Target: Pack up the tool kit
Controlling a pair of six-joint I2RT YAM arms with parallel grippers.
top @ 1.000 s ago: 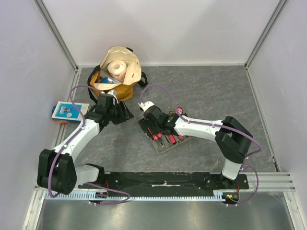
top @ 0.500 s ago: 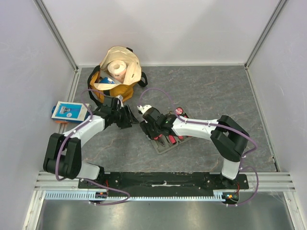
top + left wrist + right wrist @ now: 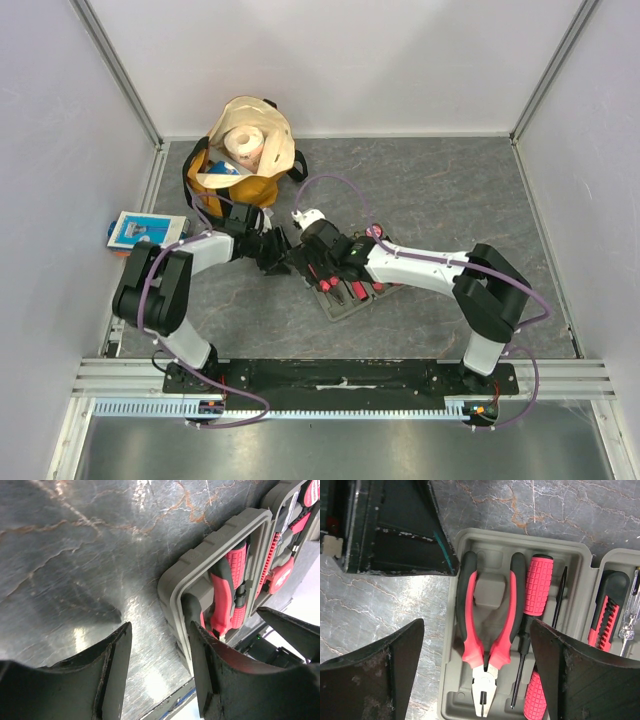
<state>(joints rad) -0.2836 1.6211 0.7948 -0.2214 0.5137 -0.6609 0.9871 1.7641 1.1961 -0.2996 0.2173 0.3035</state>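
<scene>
The grey tool case [image 3: 345, 303] lies open at the table's middle, with red-and-black tools in its slots. In the right wrist view the pliers [image 3: 487, 630] lie in their slot in the case [image 3: 451, 645], beside a red screwdriver [image 3: 538, 585] and a red-and-black knife [image 3: 607, 612]. My right gripper [image 3: 479, 667] is open and empty, straddling the pliers from above. It also shows in the top view [image 3: 316, 256]. My left gripper [image 3: 283, 254] is open and empty, low at the case's left corner [image 3: 172, 587]. Its right finger [image 3: 210, 675] is over the case rim. A round red tape measure [image 3: 374, 232] sits at the case's far edge.
A tan-and-yellow bag [image 3: 245, 165] with a paper roll stands at the back left. A blue-and-white packet [image 3: 140, 230] lies at the left wall. The two grippers are close together, and the left one's finger [image 3: 395, 530] fills the right wrist view's top left.
My left arm has swung right, from near the bag to the case's left corner. My right gripper has stayed over the case, shifting only slightly.
</scene>
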